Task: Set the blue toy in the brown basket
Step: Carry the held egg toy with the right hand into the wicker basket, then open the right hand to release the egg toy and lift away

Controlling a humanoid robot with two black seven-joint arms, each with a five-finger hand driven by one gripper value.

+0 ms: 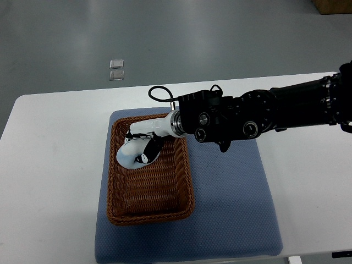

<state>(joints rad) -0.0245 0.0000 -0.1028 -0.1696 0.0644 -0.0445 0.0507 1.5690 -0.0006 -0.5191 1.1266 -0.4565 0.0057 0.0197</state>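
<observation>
Right hand (140, 148) is already down inside the brown basket (181, 181), at its far end, arm reaching in from the right across the blue mat (231, 209). The fingers look curled downward, but honestly I can't tell whether they're pinching anything. A pale blue toy is visible in the basket; it's right by the fingers, beside the white palm. Left hand isn't in shot.
</observation>
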